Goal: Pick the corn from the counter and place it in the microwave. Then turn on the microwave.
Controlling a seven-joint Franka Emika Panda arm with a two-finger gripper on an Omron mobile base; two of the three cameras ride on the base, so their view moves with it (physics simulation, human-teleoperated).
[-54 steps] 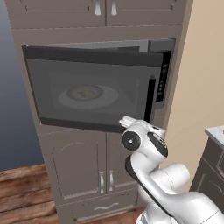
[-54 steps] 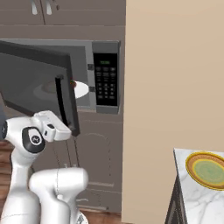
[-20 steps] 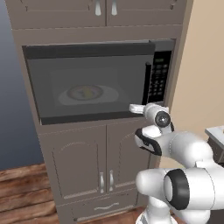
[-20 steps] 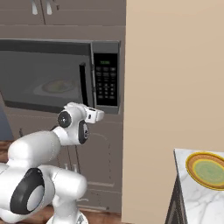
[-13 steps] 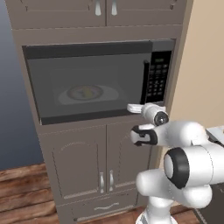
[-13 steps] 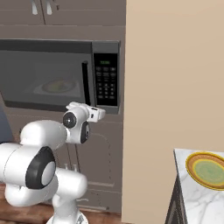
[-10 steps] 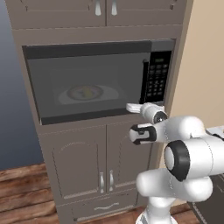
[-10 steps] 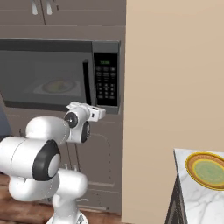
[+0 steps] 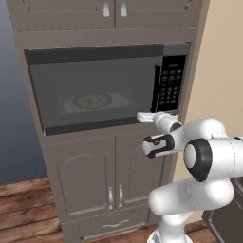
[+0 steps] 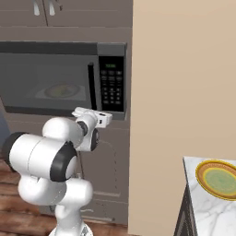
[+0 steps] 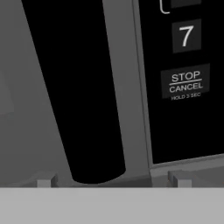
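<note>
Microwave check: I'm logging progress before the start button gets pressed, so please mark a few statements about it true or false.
1. The microwave door is shut. True.
2. The corn lies on the plate inside, seen through the glass. True.
3. The hand grips the door handle. False: it is open and holds nothing, just below the door's lower right corner.
4. The hand view shows the START button. False: it shows the STOP/CANCEL button and a 7.
5. The yellow dish sits inside the microwave. False: it is on the counter.
</note>
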